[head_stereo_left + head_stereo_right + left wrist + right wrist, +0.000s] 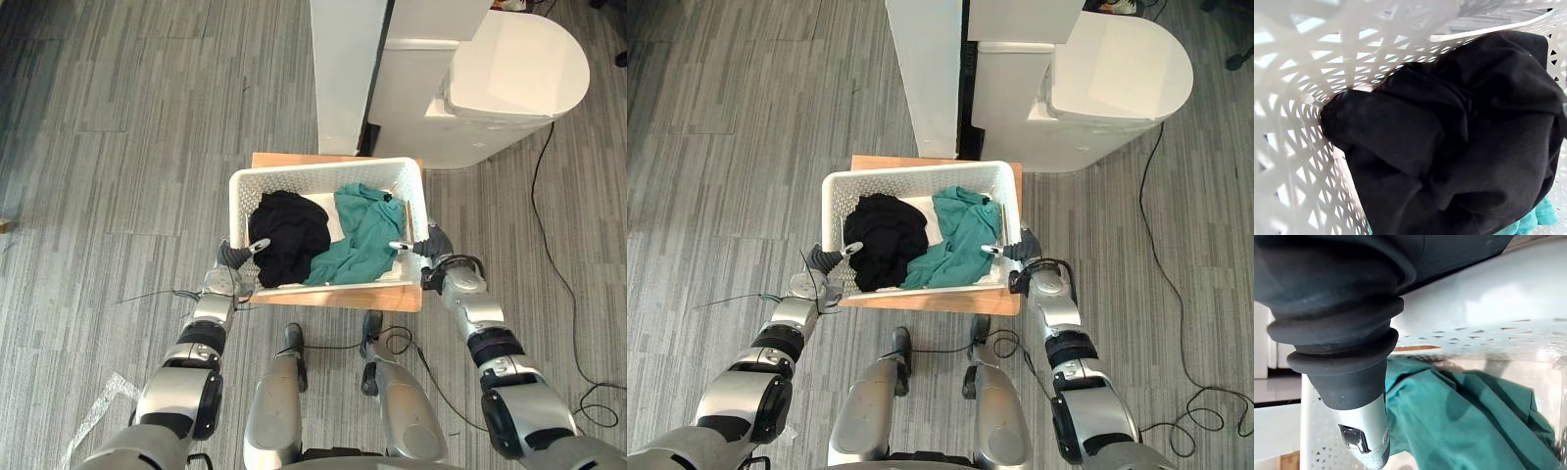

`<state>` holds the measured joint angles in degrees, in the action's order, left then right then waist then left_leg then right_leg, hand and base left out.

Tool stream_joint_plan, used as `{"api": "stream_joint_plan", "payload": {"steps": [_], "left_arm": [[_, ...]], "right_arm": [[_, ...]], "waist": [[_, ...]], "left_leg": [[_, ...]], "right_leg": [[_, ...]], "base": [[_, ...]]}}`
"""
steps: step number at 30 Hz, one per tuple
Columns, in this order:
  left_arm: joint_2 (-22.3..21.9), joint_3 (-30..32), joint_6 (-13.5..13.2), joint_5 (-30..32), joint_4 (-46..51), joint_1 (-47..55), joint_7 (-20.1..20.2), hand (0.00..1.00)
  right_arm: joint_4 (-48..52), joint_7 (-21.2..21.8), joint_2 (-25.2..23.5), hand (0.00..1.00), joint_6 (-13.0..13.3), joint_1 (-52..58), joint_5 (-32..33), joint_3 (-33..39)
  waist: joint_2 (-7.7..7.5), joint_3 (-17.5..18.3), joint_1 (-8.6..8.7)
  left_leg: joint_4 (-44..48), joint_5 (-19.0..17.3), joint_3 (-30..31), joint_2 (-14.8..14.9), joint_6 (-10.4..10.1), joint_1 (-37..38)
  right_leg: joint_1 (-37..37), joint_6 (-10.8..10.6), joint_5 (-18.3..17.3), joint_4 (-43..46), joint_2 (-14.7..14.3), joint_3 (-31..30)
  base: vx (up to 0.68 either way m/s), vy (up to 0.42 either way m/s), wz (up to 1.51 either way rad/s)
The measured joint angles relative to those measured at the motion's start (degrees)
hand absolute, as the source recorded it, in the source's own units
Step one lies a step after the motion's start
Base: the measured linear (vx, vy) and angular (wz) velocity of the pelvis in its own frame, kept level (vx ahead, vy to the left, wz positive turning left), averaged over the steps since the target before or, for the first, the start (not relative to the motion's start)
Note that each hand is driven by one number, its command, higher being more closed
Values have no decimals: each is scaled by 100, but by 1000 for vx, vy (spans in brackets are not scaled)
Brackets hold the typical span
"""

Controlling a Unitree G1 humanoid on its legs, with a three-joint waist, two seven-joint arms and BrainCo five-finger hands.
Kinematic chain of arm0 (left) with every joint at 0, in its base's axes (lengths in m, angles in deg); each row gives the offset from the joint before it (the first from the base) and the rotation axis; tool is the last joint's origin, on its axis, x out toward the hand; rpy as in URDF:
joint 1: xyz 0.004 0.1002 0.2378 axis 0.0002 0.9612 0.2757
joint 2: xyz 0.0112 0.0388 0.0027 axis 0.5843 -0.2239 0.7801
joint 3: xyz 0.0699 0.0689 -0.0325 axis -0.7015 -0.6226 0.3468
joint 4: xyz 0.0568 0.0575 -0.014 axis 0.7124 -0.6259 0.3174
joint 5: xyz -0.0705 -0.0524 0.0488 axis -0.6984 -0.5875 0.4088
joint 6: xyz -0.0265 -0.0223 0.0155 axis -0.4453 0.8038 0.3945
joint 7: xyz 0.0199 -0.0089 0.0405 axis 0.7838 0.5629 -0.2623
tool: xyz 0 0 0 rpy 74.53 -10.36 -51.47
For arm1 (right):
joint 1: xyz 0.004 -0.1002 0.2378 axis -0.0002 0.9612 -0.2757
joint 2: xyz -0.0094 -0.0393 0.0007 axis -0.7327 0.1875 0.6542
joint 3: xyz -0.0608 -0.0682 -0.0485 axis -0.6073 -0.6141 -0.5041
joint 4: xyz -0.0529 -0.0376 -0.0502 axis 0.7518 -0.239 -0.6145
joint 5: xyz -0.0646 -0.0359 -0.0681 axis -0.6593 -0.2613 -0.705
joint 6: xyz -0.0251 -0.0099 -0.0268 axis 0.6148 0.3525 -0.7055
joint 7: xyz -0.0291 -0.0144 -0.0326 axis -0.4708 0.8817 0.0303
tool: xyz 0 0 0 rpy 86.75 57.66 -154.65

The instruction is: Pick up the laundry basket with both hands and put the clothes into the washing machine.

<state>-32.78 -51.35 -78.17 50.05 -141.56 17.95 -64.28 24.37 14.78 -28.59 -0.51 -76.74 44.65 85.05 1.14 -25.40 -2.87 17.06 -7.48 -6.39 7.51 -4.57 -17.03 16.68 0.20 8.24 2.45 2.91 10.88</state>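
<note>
— What's biggest?
— The white toilet, on the floor past the counter's far right corner.
— And the basket?
— The white basket sits on the wooden counter, covering nearly all of it; a black garment lies inside at the left, a teal garment at the right.
— The hands?
— Left hand at the counter's left edge, right hand at its right edge; each thumb hooks over the rim, without pinching the wall; the fingers are hidden outside.

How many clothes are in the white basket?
2. A black garment lies on the robot's left side of the basket, and a teal garment lies on the right side, touching it. More could be hidden underneath.
</note>
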Motion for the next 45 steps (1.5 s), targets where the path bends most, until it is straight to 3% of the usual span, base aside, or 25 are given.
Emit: {"api": "stream_joint_plan", "payload": {"steps": [4, 5, 6, 7, 10, 23, 29, 33, 35, 36, 41, 45], "left_arm": [[31, -5, 10, 88, -173, -356, -21, 0], [31, -23, 14, 97, -353, -591, -76, 0], [37, -24, 22, 97, -361, -649, -92, 0], [54, -25, 23, 99, -365, -700, -97, 100], [84, -21, 2, 105, -372, -944, -97, 100], [180, 64, 82, 187, -371, -1038, -229, 100], [232, -227, 151, 446, -165, -373, -8, 100], [24, -400, 142, 573, 643, 681, 365, 100], [-153, -423, 121, 578, 1059, 1300, 541, 100], [-286, -423, 108, 578, 1329, 1695, 602, 100], [-623, -421, 0, 570, 2244, 2956, 774, 100], [-754, -348, 0, 570, 2656, 3483, 771, 100]], "right_arm": [[-663, 8, 116, 0, 13, -466, 0, -37], [-999, 8, 168, 100, 30, -701, 1, -26], [-1135, 8, 178, 100, 39, -796, 1, -23], [-1282, 11, 181, 100, 50, -895, 2, -20], [-1722, -24, 210, 100, 120, -1280, 8, 163], [-1671, -211, 186, 100, 173, -1317, -40, 155], [-85, -201, 179, 100, -80, 318, -78, 72], [794, 69, 120, 100, -168, 1680, -302, 417], [1081, 195, -49, 100, -171, 2235, -433, 768], [1253, 249, -134, 100, -170, 2624, -465, 927], [1476, 432, -417, 100, -160, 3461, -500, 1362], [1615, 428, -520, 100, -159, 3601, -489, 1433]], "waist": [[-10, -5, -106], [-30, -17, -101], [-53, -30, -103], [-78, -44, -109], [-149, -83, -115], [-202, -113, -133], [-212, -212, -111], [-196, -194, 78], [-184, 36, 200], [-157, 398, 219], [-17, 1362, 207], [229, 1683, 175]], "left_leg": [[2, 78, 61, -4, 29, -183], [3, 113, 152, -18, 22, -240], [1, 124, 166, -18, 16, -249], [-4, 133, 176, -18, 16, -258], [-7, 180, 198, -36, 17, -412], [125, 189, 69, 19, 26, -433], [197, -53, -182, 108, 65, 249], [-70, -121, -330, 52, 87, 947], [-286, -106, -408, 13, 81, 1264], [-371, -106, -419, -9, 81, 1276], [-602, -119, -289, -6, 65, 1674], [-197, -338, -144, 113, 22, 1714]], "right_leg": [[142, 0, 39, -12, -3, 50], [152, 0, 39, -13, 7, 130], [154, 0, 39, -14, 8, 145], [159, 0, 39, -14, 8, 153], [284, -34, 56, -20, 31, 186], [327, 20, 110, -8, 1, 98], [-225, -78, 32, 31, -72, -158], [-775, -167, -99, 26, -30, -191], [-994, -247, -158, -8, -1, -190], [-1018, -247, -158, -130, 4, -189], [-1572, -243, -176, -503, -55, -94], [-1843, -171, -262, -550, -164, -3]], "base": [[4, -6, 7], [-1, -6, 21], [-3, -4, 19], [-13, -2, 13], [-25, 8, 8], [19, 12, -4], [50, 40, -21], [71, 52, -9], [88, 45, -7], [109, 24, 3], [101, 11, 13], [22, -8, 16]]}}
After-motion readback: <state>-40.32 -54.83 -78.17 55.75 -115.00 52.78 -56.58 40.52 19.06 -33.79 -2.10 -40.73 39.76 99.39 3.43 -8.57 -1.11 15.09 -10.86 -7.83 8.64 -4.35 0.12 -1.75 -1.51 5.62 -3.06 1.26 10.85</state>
